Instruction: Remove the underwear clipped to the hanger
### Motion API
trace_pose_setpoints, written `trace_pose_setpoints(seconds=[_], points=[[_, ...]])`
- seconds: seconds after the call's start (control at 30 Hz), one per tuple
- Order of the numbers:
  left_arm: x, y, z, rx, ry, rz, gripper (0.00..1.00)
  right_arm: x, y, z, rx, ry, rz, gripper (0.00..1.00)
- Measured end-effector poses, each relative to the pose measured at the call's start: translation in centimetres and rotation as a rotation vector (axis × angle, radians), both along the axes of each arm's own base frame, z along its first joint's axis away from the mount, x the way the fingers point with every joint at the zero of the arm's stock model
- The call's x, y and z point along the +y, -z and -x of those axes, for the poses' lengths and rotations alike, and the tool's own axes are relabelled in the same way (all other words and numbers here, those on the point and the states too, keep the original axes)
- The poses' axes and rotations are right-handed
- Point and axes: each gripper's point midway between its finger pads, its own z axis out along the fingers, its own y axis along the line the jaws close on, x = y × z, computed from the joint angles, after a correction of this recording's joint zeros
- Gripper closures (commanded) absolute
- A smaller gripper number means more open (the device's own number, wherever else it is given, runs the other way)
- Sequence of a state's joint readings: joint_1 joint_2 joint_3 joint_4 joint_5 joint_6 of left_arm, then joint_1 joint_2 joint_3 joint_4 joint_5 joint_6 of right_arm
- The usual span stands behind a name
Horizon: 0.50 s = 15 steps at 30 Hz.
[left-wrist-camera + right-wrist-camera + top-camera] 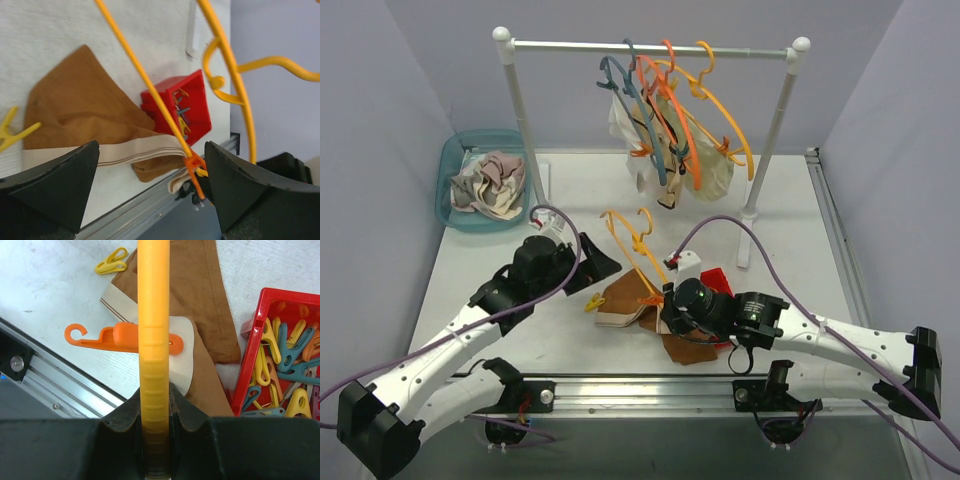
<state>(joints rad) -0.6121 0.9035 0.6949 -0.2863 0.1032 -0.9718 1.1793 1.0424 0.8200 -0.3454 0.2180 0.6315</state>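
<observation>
On the table just ahead of the arm bases, the brown underwear [625,292] lies rumpled with its pale waistband toward the near rail. From the top camera it sits at about 9 o'clock of my right gripper [667,303], touching it, and at about 4 o'clock of my left gripper [600,262], just beside it.

The right gripper [154,410] is clamped on the bar of the yellow hanger [153,315], fingers pressed against it on both sides. An orange clip [125,337] on that bar is in front of the cream waistband of the brown underwear [200,300].

The left gripper [151,147] has its fingers wide apart and holds nothing. Its camera shows the brown underwear [85,110] in the gap, with the yellow hanger [135,65] slanting across and the orange clip [194,162] at 5 o'clock. Whether those fingers touch the cloth I cannot make out.

A red box [715,280] of clothespins sits at 1 o'clock of the right gripper, partly covered by the arm. A yellow clothespin [593,302] lies at 9 o'clock of the cloth. More underwear [705,165] hangs bunched on the rack [650,46] at 12 o'clock, too tangled to count, and a pile [488,180] fills the basket [455,150] at 10 o'clock.
</observation>
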Motion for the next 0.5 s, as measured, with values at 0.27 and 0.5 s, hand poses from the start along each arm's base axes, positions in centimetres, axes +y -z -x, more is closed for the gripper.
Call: trace_pose_setpoints(seconds=[0.27,0.5], points=[[-6.1,-1.3,1.7,0.018,0.147,0.098,0.05,0.5,0.1,-0.5,-0.008,0.011,0.013,1.00],[-9.1,0.5,3.3,0.085,0.218,0.084,0.06,0.7,0.1,-0.6,-0.021,0.013,0.020,1.00]])
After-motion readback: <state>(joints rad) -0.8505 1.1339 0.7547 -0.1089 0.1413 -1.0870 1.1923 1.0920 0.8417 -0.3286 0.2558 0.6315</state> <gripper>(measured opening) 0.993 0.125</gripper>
